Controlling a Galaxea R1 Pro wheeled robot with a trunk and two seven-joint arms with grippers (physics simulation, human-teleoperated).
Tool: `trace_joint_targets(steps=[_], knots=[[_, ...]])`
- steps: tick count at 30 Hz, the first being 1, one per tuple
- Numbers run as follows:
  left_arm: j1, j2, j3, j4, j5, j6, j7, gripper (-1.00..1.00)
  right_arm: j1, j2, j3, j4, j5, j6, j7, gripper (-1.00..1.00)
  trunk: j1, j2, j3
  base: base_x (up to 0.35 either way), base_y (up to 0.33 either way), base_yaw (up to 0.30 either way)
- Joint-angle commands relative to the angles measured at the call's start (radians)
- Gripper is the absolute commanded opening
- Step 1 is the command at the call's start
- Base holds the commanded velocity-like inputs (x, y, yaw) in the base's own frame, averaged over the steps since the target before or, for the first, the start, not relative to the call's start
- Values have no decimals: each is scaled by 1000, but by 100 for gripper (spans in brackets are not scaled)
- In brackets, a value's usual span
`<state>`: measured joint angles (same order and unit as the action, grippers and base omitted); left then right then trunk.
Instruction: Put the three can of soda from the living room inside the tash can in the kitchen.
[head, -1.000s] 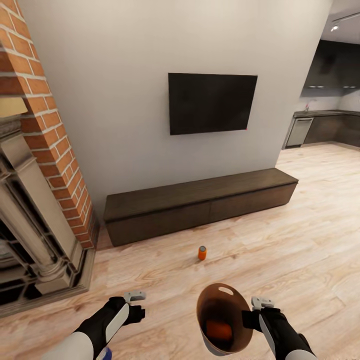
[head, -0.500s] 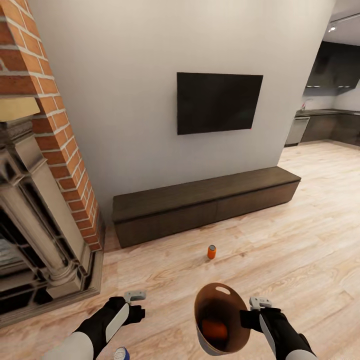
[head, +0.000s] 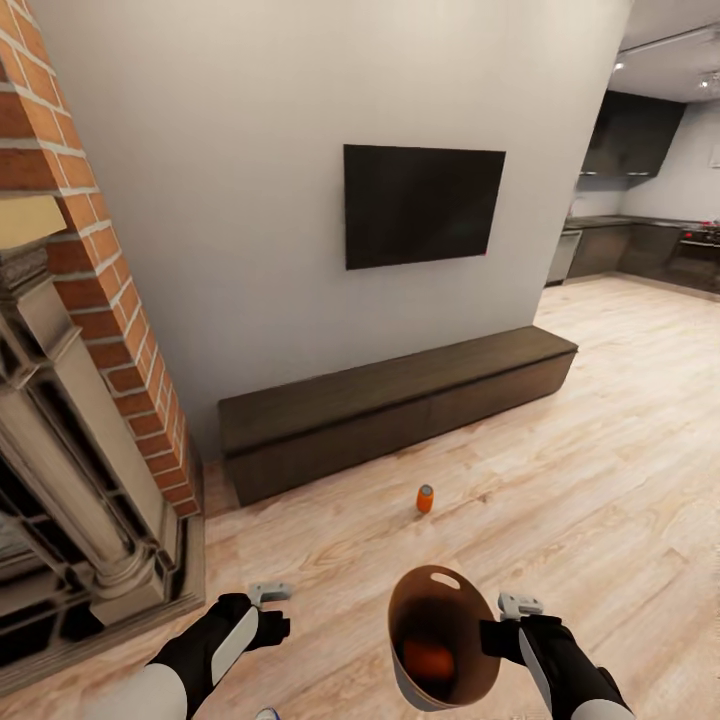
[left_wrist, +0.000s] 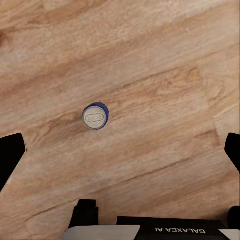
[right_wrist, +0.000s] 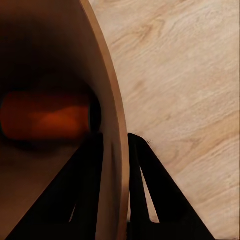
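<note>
Your right hand (head: 512, 632) pinches the trash can (head: 440, 640) wall, one orange can (right_wrist: 45, 116) inside. Left hand (left_wrist: 120, 165) is spread wide over the upright blue can (left_wrist: 95, 116), left of frame center. Center over it, then drop straight down. Another orange can (head: 425, 498) stands mid-floor, probably upright.

Your left gripper (left_wrist: 120, 150) hangs over the floor (left_wrist: 165, 60), fingers spread wide — between them, well below, a blue can (left_wrist: 95, 116) stands upright, silver top facing you.
</note>
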<state>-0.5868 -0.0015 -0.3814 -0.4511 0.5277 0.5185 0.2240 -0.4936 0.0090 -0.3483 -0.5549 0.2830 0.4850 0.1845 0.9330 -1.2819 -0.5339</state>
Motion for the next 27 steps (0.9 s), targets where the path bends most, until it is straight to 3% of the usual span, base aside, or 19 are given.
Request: trace_joint_targets(steps=[1,7,17,27], knots=[[0,0,-1,0,-1,0,0,100,0,0,-1,0,-13,1,7,-100,0,0,0,79,350,-290],[0,0,-37,0,0,-1,0,100,0,0,-1,0,-13,1,7,-100,0,0,0,117,350,-293],[-1,0,-49,0,0,-2,0,100,0,1,0,-1,-12,1,6,-100,0,0,0,53,347,-237],[0,0,-51,0,0,-2,0,100,0,0,-1,-1,-12,1,7,-100,0,0,0,11,87,-163]])
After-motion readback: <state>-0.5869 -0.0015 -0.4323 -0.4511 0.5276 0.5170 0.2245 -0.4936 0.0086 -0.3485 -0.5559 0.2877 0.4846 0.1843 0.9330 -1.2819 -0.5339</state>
